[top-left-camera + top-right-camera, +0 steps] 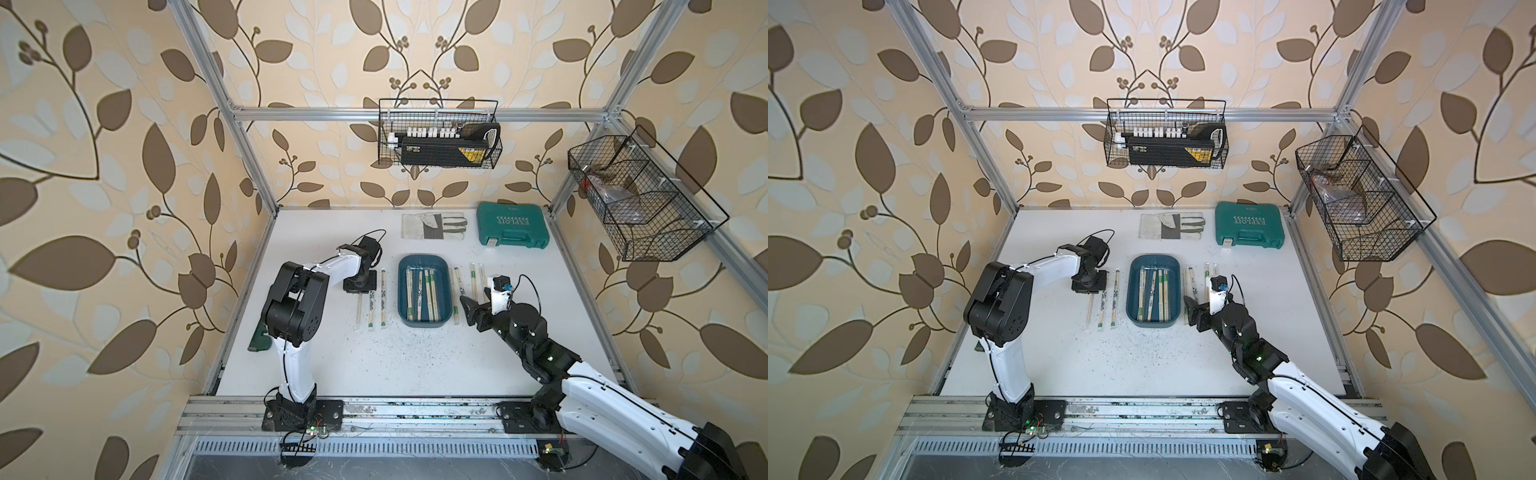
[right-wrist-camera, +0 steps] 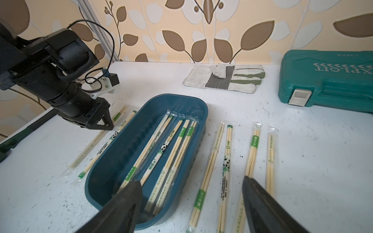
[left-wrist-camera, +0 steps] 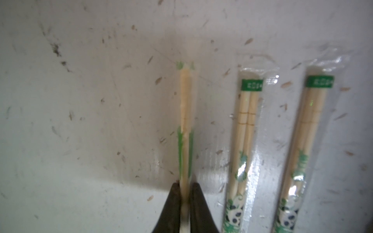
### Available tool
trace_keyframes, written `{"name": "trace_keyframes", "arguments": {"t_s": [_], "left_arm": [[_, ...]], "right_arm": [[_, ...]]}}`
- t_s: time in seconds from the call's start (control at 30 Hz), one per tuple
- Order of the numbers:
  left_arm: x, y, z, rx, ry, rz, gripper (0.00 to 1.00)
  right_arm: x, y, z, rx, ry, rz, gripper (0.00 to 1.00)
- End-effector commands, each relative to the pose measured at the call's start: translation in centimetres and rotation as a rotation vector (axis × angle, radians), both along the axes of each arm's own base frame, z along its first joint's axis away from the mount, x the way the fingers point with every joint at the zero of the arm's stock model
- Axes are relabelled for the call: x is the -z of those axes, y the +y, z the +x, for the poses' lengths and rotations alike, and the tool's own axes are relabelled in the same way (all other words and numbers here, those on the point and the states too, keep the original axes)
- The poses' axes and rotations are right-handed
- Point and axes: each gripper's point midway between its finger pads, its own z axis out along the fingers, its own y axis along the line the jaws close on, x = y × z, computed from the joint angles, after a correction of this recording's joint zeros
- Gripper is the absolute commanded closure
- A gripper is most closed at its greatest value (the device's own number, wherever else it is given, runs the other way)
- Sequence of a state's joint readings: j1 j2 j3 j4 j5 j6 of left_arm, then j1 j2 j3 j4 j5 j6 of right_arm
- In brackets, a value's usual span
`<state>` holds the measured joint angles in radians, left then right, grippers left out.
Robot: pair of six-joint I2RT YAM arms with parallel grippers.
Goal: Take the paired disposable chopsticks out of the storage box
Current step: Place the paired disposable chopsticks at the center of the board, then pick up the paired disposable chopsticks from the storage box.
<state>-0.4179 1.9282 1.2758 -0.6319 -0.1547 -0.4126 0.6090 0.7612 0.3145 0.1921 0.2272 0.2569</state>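
Wide-spread fingers (image 2: 125, 201) of the right hand (image 2: 191, 179) hang released just beside the storage box (image 2: 197, 105); several paired disposable chopsticks (image 2: 173, 145) lie inside. Left wrist view: the left hand (image 3: 185, 182) flanks one sleeved pair (image 3: 185, 100) at the worktop (image 3: 80, 100); grasping or released, I cannot tell. In both top views the storage box (image 1: 446, 286) (image 1: 1177, 286) sits mid-worktop, loose pairs (image 1: 383, 299) (image 1: 1116, 297) on both sides.
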Motion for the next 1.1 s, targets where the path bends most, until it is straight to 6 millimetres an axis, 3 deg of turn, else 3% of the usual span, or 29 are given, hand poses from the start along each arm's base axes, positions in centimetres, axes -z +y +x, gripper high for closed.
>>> {"name": "trace_keyframes", "arguments": {"t_s": [0.0,0.13,0.37,0.6,0.7,0.77,0.93,1.07], "left_arm": [[-0.4,0.5,0.5,-0.042,-0.017,0.008,0.75],[-1.1,0.4,0.4,-0.045,-0.028,-0.003,0.68],[-3.9,0.6,0.0,-0.053,-0.064,-0.015,0.67],[-11.6,1.4,-1.8,-0.058,-0.233,-0.056,0.60],[-14.7,1.4,-3.4,-0.032,-0.370,-0.119,0.59],[-15.4,1.5,-4.7,-0.009,-0.457,-0.162,0.57],[-15.8,0.5,-7.8,0.115,-0.599,-0.279,0.49],[-14.8,-0.6,-10.2,0.232,-0.657,-0.315,0.45]], "right_arm": [[-1.6,0.4,0.1,-0.014,-0.035,0.018,0.19],[-1.7,0.6,0.1,-0.021,-0.036,0.022,0.19],[-1.6,0.6,0.2,-0.017,-0.024,0.019,0.19],[-3.9,4.1,0.9,-0.131,0.169,0.010,0.18],[-3.6,5.3,2.0,-0.099,0.362,0.000,0.29],[-3.0,6.8,2.6,-0.108,0.455,-0.009,0.40],[-1.9,8.2,5.4,0.036,0.561,-0.205,0.47],[1.6,9.9,7.8,0.074,0.666,-0.258,0.53]]}}
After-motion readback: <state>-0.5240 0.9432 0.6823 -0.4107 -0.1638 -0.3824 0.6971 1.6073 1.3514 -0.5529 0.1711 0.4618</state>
